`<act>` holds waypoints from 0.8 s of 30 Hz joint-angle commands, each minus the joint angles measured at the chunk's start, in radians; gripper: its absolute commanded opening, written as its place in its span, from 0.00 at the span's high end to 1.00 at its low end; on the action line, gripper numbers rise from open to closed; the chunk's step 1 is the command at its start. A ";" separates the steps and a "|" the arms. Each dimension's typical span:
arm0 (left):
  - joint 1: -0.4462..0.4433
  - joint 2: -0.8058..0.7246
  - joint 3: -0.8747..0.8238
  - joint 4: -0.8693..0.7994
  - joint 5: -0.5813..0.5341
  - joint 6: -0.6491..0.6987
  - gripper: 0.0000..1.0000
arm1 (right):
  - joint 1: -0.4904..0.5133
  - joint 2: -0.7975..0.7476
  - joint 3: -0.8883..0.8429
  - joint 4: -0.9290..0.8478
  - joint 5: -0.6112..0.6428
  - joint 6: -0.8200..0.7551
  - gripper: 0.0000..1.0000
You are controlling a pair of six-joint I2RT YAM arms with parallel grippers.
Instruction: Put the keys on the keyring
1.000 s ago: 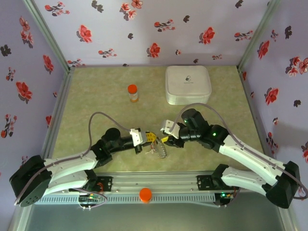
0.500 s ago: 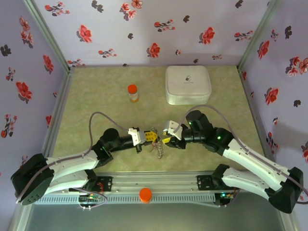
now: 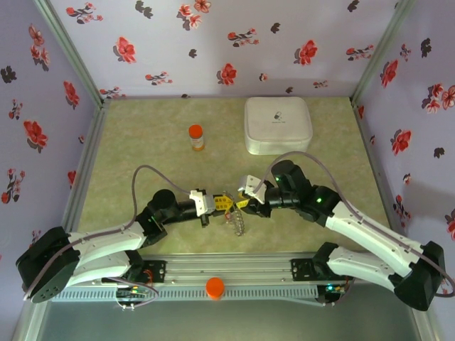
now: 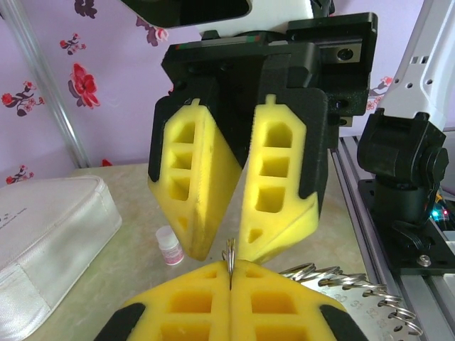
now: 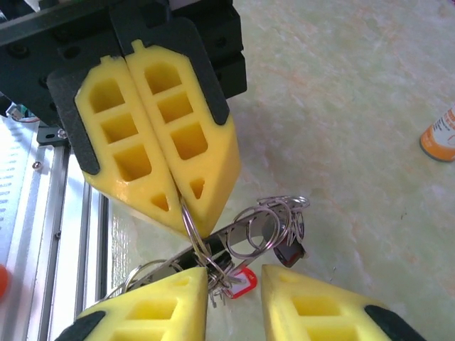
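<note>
The left pincer [image 4: 229,264] is pressed together on one thin wire loop of the keyring [image 5: 249,231], holding it by the very tips. The right pincer [image 5: 234,278] faces it almost tip to tip, its fingers apart and clamped on nothing, with the bunched loops hanging just beside them. All of this hangs over the near middle of the table [image 3: 142,156].

The hold looks slight. A tug or twist from the right pincer could pull the wire out, and the whole bundle would drop. The loops are also tangled, so if those fingers came together they might catch wire rather than a key head and jam the bunch.

Counted: two pincers and one keyring bundle. Of the keys [image 5: 288,253] I can pick out two heads – one dark, one red [image 5: 243,279] – and more may hide among the loops. Farther out are one small white-capped vial [image 4: 169,247], one orange bottle [image 3: 196,137] at far left of centre, and one white case [image 3: 278,124] at far right.
</note>
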State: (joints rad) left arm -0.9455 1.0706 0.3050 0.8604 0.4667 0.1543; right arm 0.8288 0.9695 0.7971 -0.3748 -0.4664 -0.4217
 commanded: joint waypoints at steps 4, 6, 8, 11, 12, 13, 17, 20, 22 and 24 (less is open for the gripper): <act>-0.004 -0.021 0.006 0.058 0.022 -0.014 1.00 | -0.005 0.012 0.058 -0.074 -0.025 -0.031 0.88; -0.004 -0.023 0.005 0.057 0.024 -0.014 1.00 | -0.004 0.012 0.063 -0.086 -0.021 -0.041 0.92; -0.004 -0.026 0.007 0.057 0.026 -0.016 1.00 | -0.005 0.017 0.070 -0.102 -0.012 -0.053 0.96; -0.004 -0.030 0.011 0.056 0.032 -0.020 1.00 | -0.005 0.025 0.071 -0.109 -0.004 -0.061 0.99; -0.004 -0.031 0.014 0.057 0.034 -0.021 1.00 | -0.006 0.030 0.071 -0.106 -0.007 -0.059 1.00; -0.003 -0.032 0.014 0.057 0.036 -0.023 1.00 | -0.005 0.035 0.072 -0.101 -0.013 -0.055 1.00; -0.004 -0.035 0.022 0.051 0.048 -0.031 1.00 | -0.004 0.056 0.066 -0.068 -0.043 -0.035 1.00; -0.003 -0.038 0.023 0.051 0.050 -0.033 1.00 | -0.004 0.064 0.056 -0.050 -0.051 -0.026 1.00; -0.004 -0.042 0.022 0.048 0.049 -0.028 1.00 | -0.005 0.054 0.054 -0.054 -0.042 -0.027 1.00; -0.003 -0.047 0.019 0.040 0.050 -0.025 1.00 | -0.005 0.019 0.039 -0.048 -0.021 -0.023 0.85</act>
State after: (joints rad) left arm -0.9455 1.0496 0.3050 0.8577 0.4973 0.1360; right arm 0.8288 1.0252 0.8433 -0.4465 -0.4854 -0.4572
